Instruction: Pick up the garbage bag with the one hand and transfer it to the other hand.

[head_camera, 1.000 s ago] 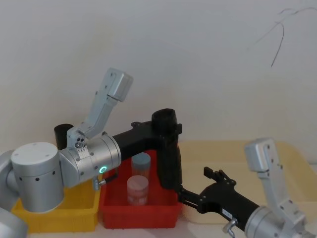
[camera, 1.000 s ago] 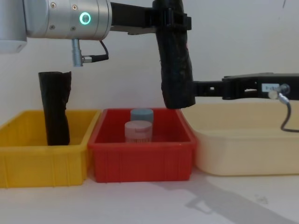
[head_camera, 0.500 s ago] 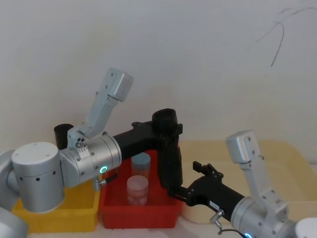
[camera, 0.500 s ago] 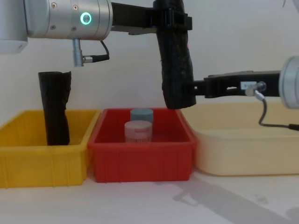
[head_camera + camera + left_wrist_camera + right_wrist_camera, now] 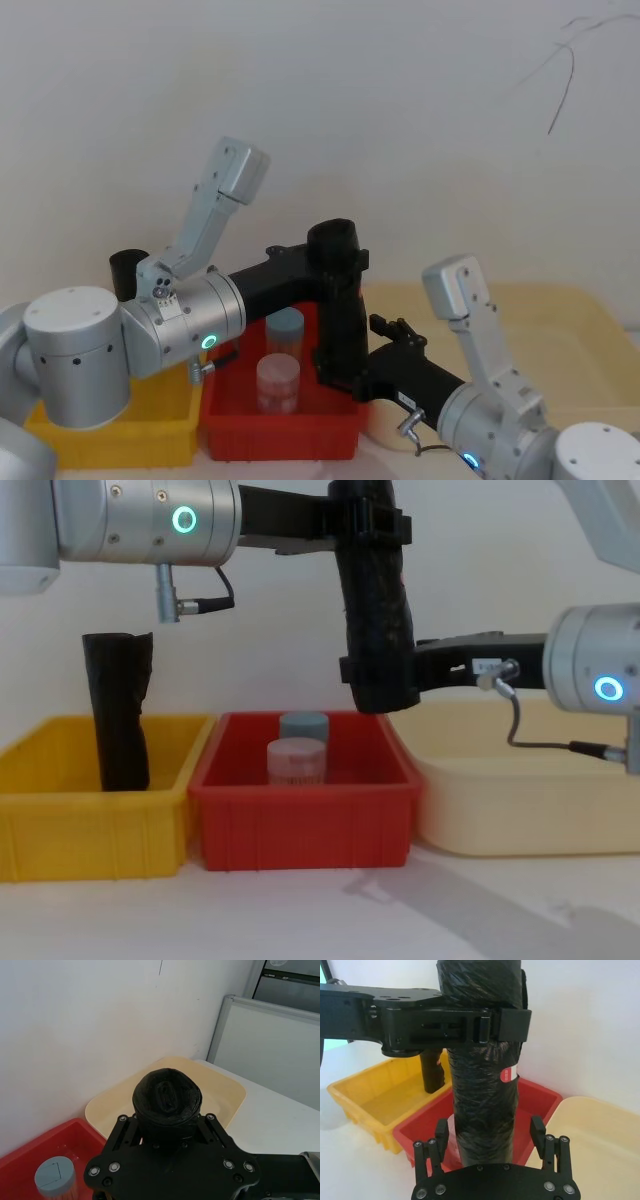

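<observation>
The garbage bag [image 5: 378, 610], a thick black crinkly roll, hangs upright above the red bin's right end. My left gripper [image 5: 370, 525], on the green-ringed wrist, is shut on the bag near its top, and the left wrist view looks down on the bag's rounded end [image 5: 167, 1097]. My right gripper [image 5: 375, 670], on the blue-ringed wrist, reaches in from the right at the bag's lower end. In the right wrist view its fingers [image 5: 537, 1130] stand open on either side of the bag [image 5: 482, 1090], with a gap on both sides.
A yellow bin [image 5: 95, 830] at the left holds a slimmer black roll [image 5: 118, 715] standing upright. The red bin [image 5: 300, 825] holds a pink jar [image 5: 297, 760] and a blue-lidded jar [image 5: 303, 725]. A cream tray [image 5: 520, 800] lies at the right, against the wall.
My right gripper has moved left toward the bag, and its fingers now straddle the bag's lower end. The left arm and the bag have stayed still.
</observation>
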